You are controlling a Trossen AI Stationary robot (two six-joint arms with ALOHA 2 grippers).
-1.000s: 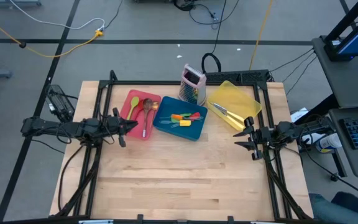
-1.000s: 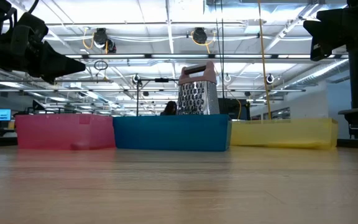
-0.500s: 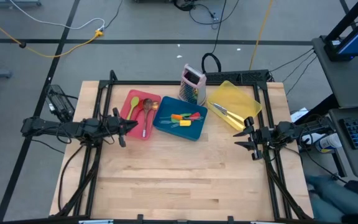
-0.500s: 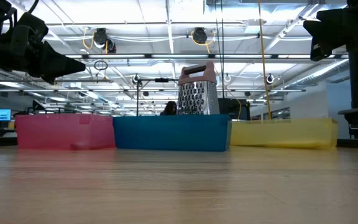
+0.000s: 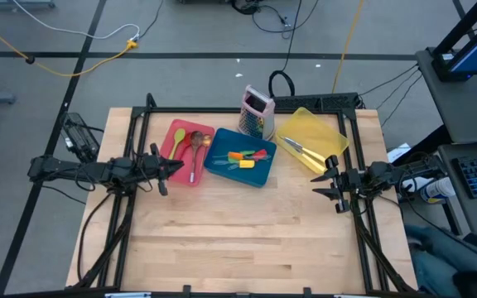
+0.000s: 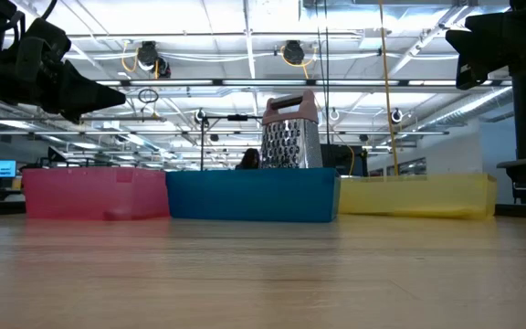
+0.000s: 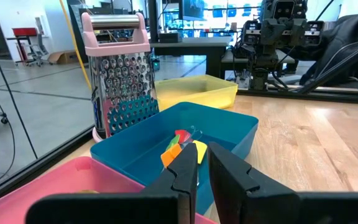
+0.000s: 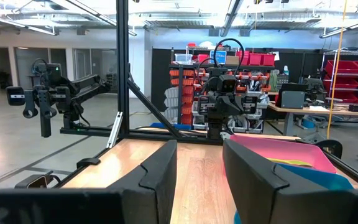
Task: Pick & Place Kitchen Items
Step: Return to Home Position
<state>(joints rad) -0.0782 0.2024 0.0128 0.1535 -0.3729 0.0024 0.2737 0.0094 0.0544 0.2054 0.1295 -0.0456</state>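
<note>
Upright metal box grater [image 5: 257, 113]: silver, dotted w/ punched holes, pink top. In front of it, flat blue tray [image 5: 259, 175] w/ orange, green, yellow & red spatulas [image 5: 243, 157]. Left of grater, flat red tray [image 5: 178, 127] w/ green & wood-brown spoons [image 5: 189, 146]. Right of grater, flat yellow tray [image 5: 317, 128] w/ silver, pale-handled cutlery [image 5: 301, 149]. Bench [image 5: 247, 232]: pale wood grain.

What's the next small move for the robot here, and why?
Probably none beyond holding still: spoons lie in the red tray, spatulas in the blue tray, cutlery in the yellow tray, and both the left gripper and right gripper sit empty at the table sides.
</note>
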